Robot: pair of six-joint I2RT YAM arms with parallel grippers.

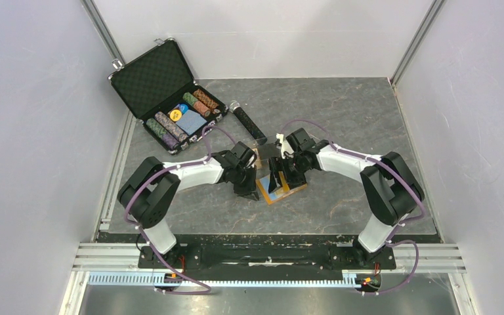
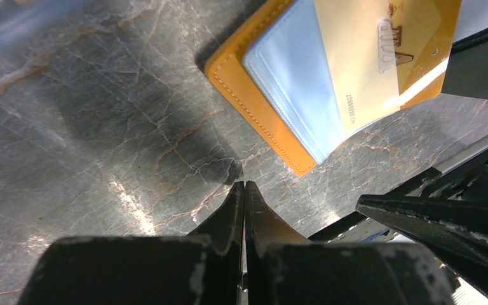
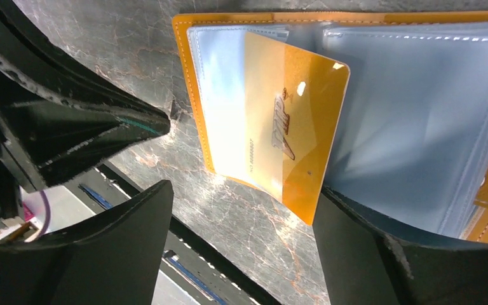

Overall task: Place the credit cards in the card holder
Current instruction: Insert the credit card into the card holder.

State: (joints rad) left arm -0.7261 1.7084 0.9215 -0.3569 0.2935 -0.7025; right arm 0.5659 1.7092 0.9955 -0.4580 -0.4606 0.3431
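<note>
wallet work looks to be at the insertion step: the card holder [image 3: 187, 95] lies open and flat on the table [image 2: 70, 127] between the two arms, its clear blue-tinted sleeves [image 3: 419, 114] facing up so a pocket mouth can be reached from above. one gold credit card [image 3: 292, 127] rests on a sleeve page at a slant. one long side looks tucked under the plastic while the other side and a corner stick out bare, so i judge it only partly seated

the right gripper [image 3: 241, 194] hangs directly over it with its jaws spread wide, one finger out over bare stone and the other down by the card's lower corner. nothing is pinched and the card lies free

the left gripper [image 2: 244, 190] is clenched on nothing, its tips pointing down at the table just beside the holder's near corner. whether they touch the leather i cannot tell. my guess is it sits there as a stop, so the holder will not skid when the card is pushed

the next move calls for a nudge along the pocket, and the slant could jam a corner against the stitching
</note>
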